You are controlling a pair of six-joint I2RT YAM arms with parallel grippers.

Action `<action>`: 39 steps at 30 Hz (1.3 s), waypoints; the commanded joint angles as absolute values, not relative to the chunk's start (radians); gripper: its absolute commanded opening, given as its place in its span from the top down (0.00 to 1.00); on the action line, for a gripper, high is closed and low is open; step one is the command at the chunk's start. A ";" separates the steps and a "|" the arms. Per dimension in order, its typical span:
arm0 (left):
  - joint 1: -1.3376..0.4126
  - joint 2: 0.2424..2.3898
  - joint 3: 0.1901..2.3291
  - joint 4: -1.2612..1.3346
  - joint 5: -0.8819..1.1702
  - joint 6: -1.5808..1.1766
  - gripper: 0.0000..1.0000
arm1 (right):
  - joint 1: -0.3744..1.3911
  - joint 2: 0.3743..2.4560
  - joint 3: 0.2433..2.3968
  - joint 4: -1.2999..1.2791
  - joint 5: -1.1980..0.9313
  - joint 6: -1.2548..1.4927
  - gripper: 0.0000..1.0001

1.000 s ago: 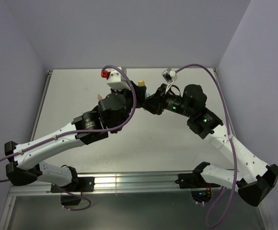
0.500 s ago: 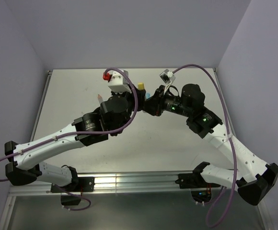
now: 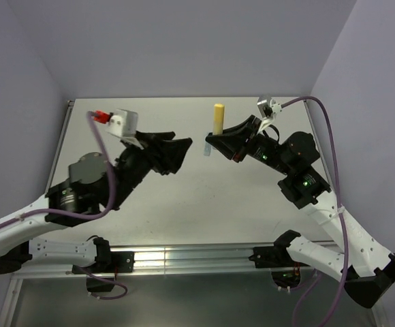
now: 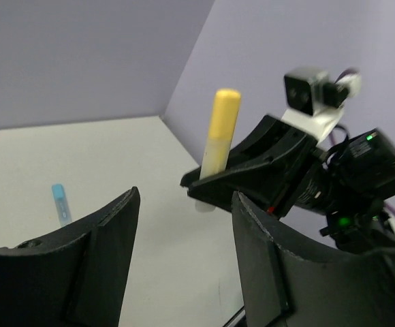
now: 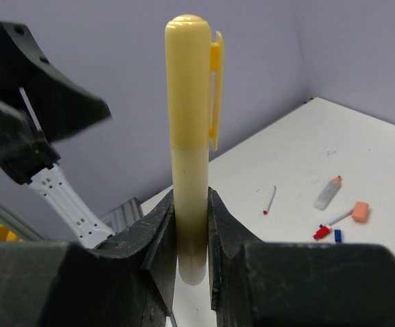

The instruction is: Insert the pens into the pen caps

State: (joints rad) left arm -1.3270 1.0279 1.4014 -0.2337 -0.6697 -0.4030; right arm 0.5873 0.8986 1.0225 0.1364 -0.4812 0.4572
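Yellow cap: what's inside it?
The pale pen barrel goes up into the yellow cap; the right gripper pinches it lower down. Its tip is hidden inside.

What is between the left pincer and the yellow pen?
Just a small light-blue pen lying on the table under the gap; the top view shows it between the left pincer and the yellow pen.

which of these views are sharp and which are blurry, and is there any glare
right wrist: the yellow capped pen is crisp, the fingers clamping it soft; left wrist: the right gripper and its wrist camera are blurred; top external: sharp overall, with glare on the metal rail low in frame.
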 commanded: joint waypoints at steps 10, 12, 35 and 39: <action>-1.327 0.873 1.322 -0.158 -0.643 -0.292 0.37 | 0.588 0.876 0.957 0.314 -0.643 0.491 1.00; -1.327 0.867 1.313 -0.169 -0.649 -0.290 0.37 | 0.588 0.890 0.957 0.319 -0.658 0.489 1.00; -0.987 1.046 1.279 -0.414 -0.368 -0.457 0.36 | 0.327 1.791 1.385 -0.362 0.057 0.531 1.00; -0.924 1.058 1.261 -0.417 -0.327 -0.466 0.36 | 0.325 1.913 1.449 -0.393 0.098 0.517 0.96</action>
State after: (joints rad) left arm -0.9585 1.0817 1.2530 -0.4107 -0.4194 -0.4316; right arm 0.3157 1.9114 1.3552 -0.3298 0.0025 0.5289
